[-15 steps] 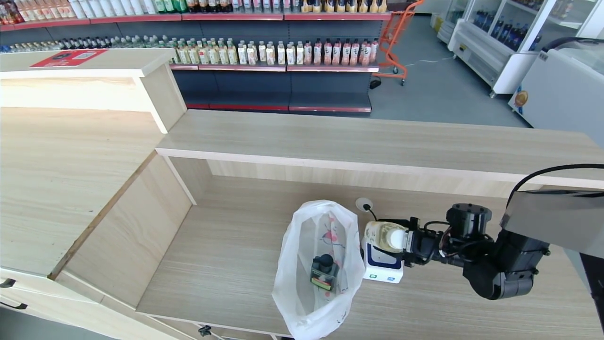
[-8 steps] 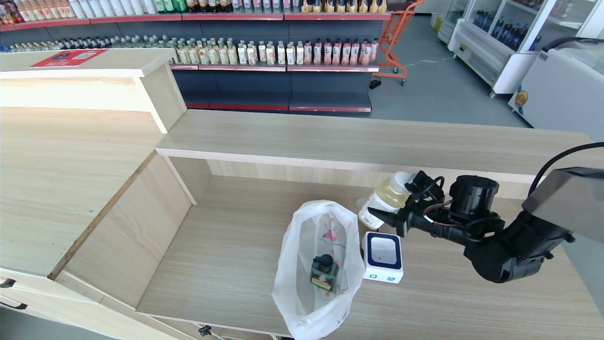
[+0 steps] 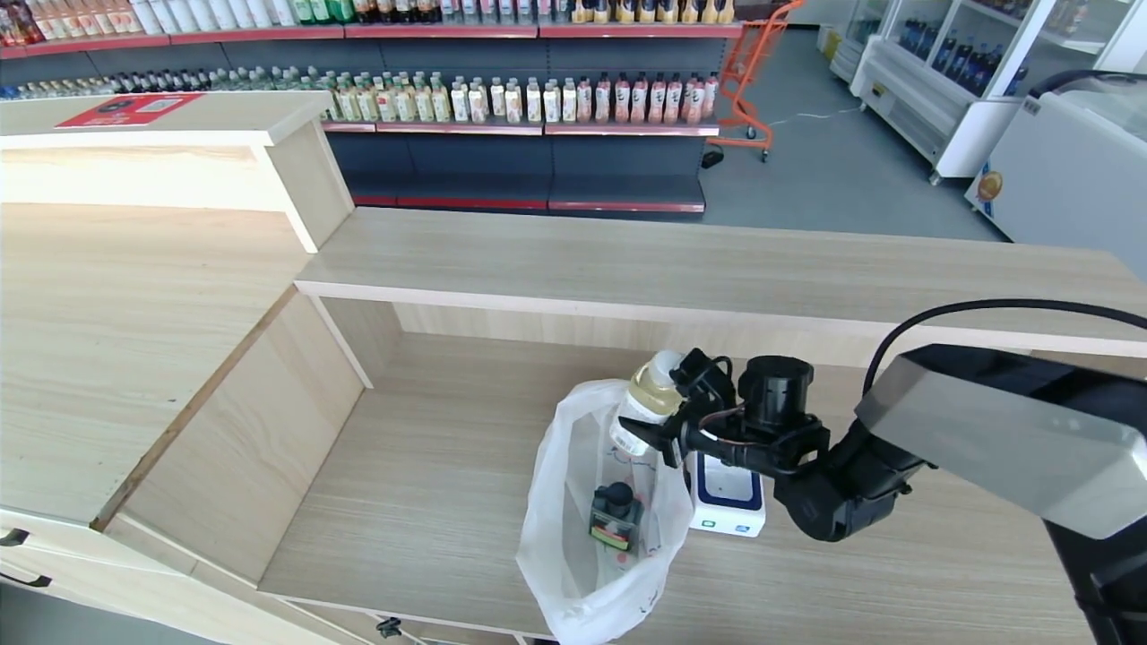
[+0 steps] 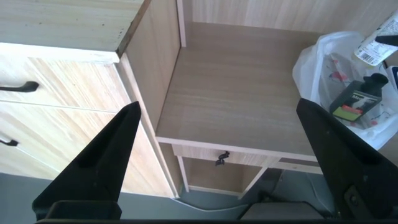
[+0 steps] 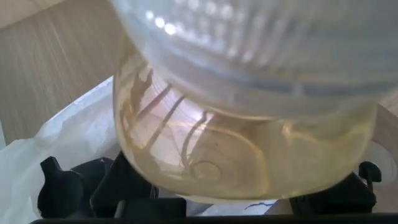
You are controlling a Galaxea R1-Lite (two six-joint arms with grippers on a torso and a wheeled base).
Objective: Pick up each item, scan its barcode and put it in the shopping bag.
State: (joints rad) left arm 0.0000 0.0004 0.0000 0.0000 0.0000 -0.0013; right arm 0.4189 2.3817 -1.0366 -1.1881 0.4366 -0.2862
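Woodgrain counter [image 3: 430, 502]; right gripper [image 3: 665, 405] clasps bottle [image 3: 647, 400] (clear, rounded).

Right arm [image 3: 842, 493] stretches leftward, right gripper [image 3: 659, 401] clamped; left gripper [image 4: 214, 171] is held high, fingers spread wide.

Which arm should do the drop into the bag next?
Right. The right gripper is shut on the bottle, tilted over the shopping bag's open mouth. The left gripper is open, empty, by the counter's front edge.

Bright even light; soft shadows; glints on bottle [image 5: 249, 106]; head view edges bowed.
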